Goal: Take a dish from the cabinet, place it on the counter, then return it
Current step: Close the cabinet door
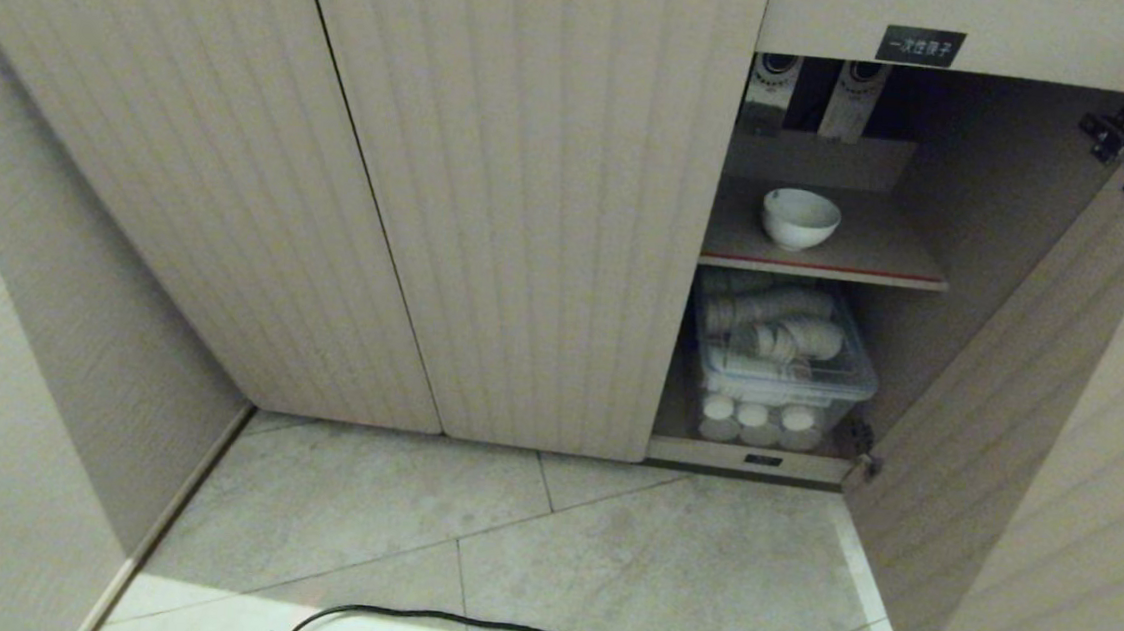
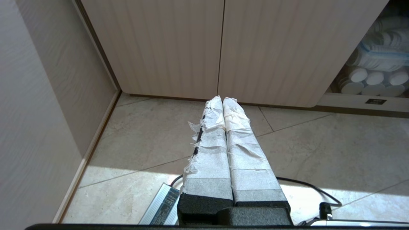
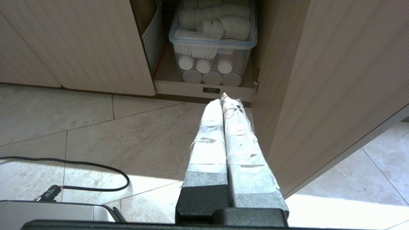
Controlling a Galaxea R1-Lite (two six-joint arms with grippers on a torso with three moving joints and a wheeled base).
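The dish [image 1: 800, 217], a small white bowl, stands upright on the red-edged shelf [image 1: 826, 270] inside the beige cabinet [image 1: 531, 203]. The cabinet's right door [image 1: 1046, 414] hangs wide open; its two left doors are closed. My left gripper [image 2: 222, 99] is shut and empty, held above the floor, well back from the closed doors. My right gripper [image 3: 224, 97] is also shut and empty, held well back from the cabinet and pointing toward its bottom sill. Neither arm shows in the head view. The counter is out of view.
Below the shelf a clear plastic box [image 1: 784, 363] of stacked white cups [image 3: 211, 68] fills the lower compartment. A black cable [image 1: 457, 623] and a silver power brick [image 2: 161, 204] lie on the tiled floor. A side wall [image 1: 28, 344] closes the left.
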